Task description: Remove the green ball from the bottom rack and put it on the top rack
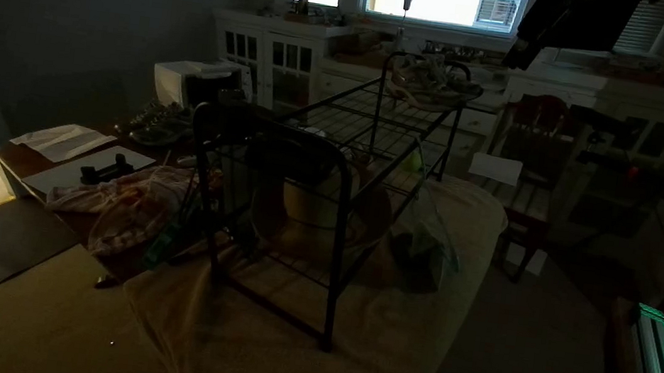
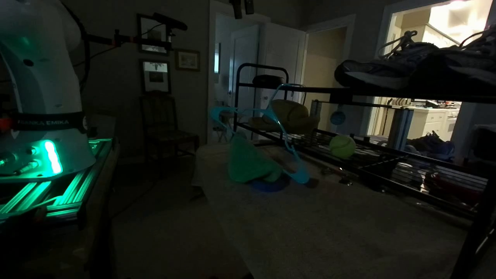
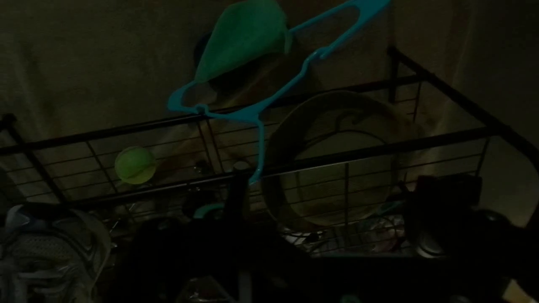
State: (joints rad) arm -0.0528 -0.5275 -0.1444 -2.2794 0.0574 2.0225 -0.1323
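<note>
At the left of your wrist view, a shoe (image 3: 54, 252) sits on the top rack (image 3: 379, 150); next, the green ball (image 3: 135, 165) rests on the bottom rack (image 3: 143, 126). Low down, your jaws are lost in shadow: you can't make out how wide they stand or whether they hold anything. A blue hanger (image 3: 250, 114) hooks over the top rack, then a brimmed hat (image 3: 324, 185) lies on the bottom rack.

At the left edge of the frame in an exterior view, the white robot arm (image 2: 46, 85) bears a dark band (image 2: 75, 118) with pale capitals (image 2: 46, 122) reading "FRANKA EMIKA", the opening letters indistinct. The capitals run in one line along the band.
</note>
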